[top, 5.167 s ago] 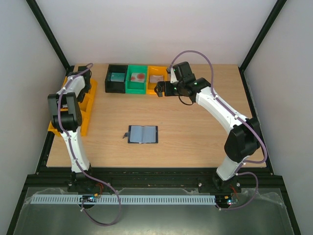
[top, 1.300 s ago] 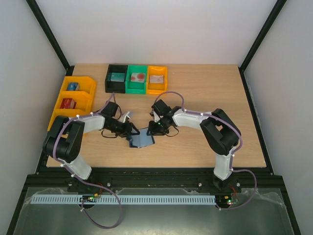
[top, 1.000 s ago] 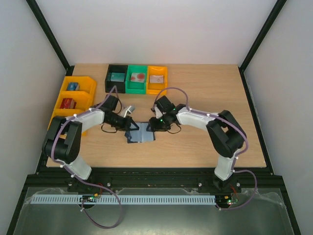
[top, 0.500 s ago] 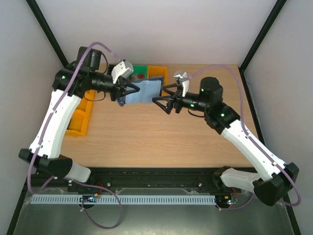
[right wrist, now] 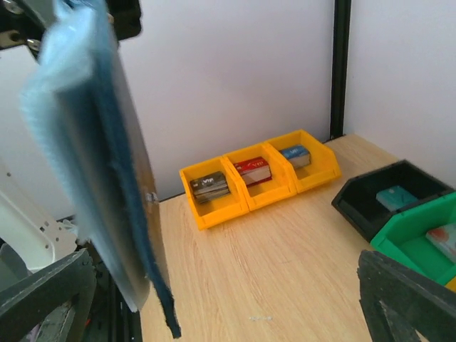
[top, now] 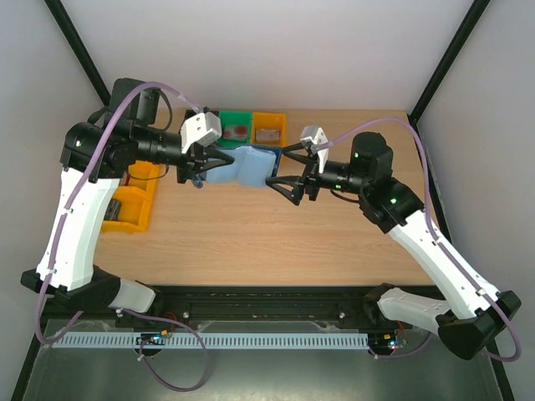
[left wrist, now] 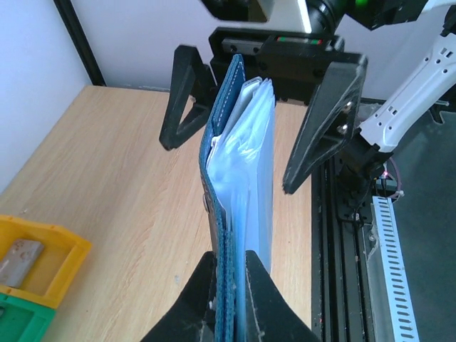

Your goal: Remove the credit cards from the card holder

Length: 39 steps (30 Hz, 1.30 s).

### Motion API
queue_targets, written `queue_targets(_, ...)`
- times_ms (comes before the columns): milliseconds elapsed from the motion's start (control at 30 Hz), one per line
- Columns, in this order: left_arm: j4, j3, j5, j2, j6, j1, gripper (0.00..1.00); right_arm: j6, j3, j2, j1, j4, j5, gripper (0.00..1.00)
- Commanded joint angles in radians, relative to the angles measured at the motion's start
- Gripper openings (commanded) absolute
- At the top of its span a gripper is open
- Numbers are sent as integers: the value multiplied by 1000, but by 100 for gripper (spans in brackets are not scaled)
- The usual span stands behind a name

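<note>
The dark navy card holder [top: 244, 165] hangs in the air above the table's back half, edge-on, with its pale blue-grey pockets showing [left wrist: 246, 164]. My left gripper [top: 207, 167] is shut on its near end [left wrist: 229, 260]. My right gripper [top: 277, 168] is open, and its fingers [left wrist: 324, 121] stand on either side of the holder's far edge without touching it. In the right wrist view the holder [right wrist: 92, 164] hangs at the left, between the open jaws [right wrist: 222, 265]. I see no credit cards in the holder from these views.
A green bin [top: 236, 127] and an orange bin [top: 269, 127] with cards stand at the back. A yellow bin [top: 125, 205] stands at the left, its three pockets holding card stacks [right wrist: 249, 174]. A black bin [right wrist: 395, 196] sits next to the green one [right wrist: 427, 246].
My left arm lifted the holder off the table. In the last half second my right gripper moved slightly right, and its open fingers now straddle the holder's edge.
</note>
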Motion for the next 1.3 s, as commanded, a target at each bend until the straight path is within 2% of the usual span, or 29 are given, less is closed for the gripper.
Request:
queue_targets(0,-30,31,5,-14,32,2,2,-54,50,-39,2,-17,-18,98)
queue_targets(67,-29,35,26,-14,35,2,2,-38,55,-20,1,-10,12,96)
queue_targets(267,-28,21,113,2,43,2,2,20,97,58,12,20,26,84)
queue_targets(600,-29,-8,135,6,55,-4,2,23,142,124,133,128,3,79)
queue_targets(633,-29,-10,135,7,55,-4,2,30,145,130,137,137,-9,75)
queue_targets(700,-27,-19,132,8,55,-4,2,48,146,135,140,158,-35,59)
queue_targets(833,-24,-24,102,7,50,-4,2,64,140,125,140,161,-32,10)
queue_targets(867,-17,-26,93,7,37,-4,2,68,133,121,139,160,-20,3)
queue_targets(967,21,-45,42,-2,-10,-4,5,78,115,111,139,157,31,2)
queue_targets(1000,37,-51,17,-4,-29,-3,23,82,116,110,139,144,55,2)
queue_targets(1033,49,-56,-7,-5,-41,-1,51,88,121,110,140,127,85,2)
queue_targets(1067,60,-61,-30,-7,-50,3,71,92,128,108,139,107,114,2)
queue_targets(1133,67,-71,-56,-13,-55,19,88,99,137,103,138,70,178,2)
queue_targets(1167,67,-78,-60,-19,-53,30,94,103,140,101,137,53,201,2)
queue_targets(1200,65,-87,-60,-25,-46,44,98,106,142,100,138,40,223,2)
queue_targets(1267,54,-111,-51,-43,-19,68,100,122,147,104,138,27,254,2)
